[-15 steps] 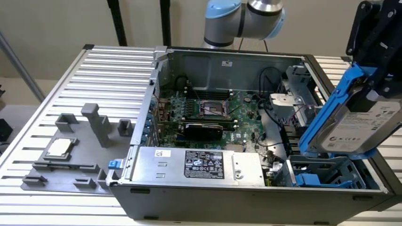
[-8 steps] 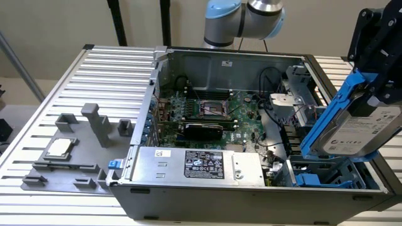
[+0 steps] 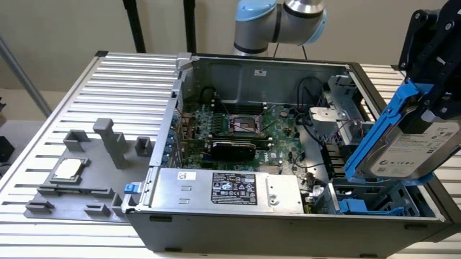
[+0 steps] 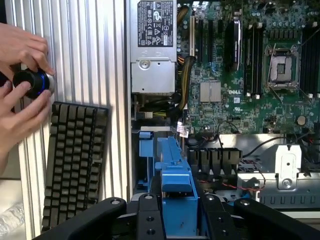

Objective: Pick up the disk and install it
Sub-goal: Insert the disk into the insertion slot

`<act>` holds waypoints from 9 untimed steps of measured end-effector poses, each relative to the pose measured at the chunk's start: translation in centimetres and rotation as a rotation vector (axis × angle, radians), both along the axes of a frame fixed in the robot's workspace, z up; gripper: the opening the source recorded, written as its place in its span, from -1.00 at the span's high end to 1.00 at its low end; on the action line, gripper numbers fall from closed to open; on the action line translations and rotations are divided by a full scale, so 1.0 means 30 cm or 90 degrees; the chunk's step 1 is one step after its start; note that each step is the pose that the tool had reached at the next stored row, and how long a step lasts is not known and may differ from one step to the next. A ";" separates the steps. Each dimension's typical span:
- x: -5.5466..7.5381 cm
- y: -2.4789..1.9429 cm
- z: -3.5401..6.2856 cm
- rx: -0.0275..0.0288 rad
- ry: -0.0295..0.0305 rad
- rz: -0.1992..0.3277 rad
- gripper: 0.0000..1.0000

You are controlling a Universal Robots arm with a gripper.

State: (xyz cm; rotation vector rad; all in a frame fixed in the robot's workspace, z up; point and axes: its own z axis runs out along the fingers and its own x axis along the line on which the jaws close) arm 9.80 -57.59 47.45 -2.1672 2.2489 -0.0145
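Gripper (image 3: 432, 105): clamping the disk (image 3: 407, 145) by its blue rail.
Disk: hanging tilted at the exterior view's right, over the near corner of the case (image 3: 252, 70), above the bay (image 3: 364, 206).
Done: pick-up.
Left: disk not yet sitting in the bay.

Beneath the disk (image 3: 414, 148) in my jaws the drive bay (image 3: 392, 199) lies open. The power-supply box (image 3: 226, 189) and cables (image 3: 314, 181) crowd one side of it, the case wall (image 3: 438, 202) the other.
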 end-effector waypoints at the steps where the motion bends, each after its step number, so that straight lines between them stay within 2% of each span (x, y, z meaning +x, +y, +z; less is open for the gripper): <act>1: 0.000 0.000 0.000 0.0000 0.0000 0.000 1.00; 7: 0.000 0.000 -0.004 0.0002 0.0001 0.000 1.00; 9: 0.000 0.000 -0.012 -0.0001 0.0014 0.000 1.00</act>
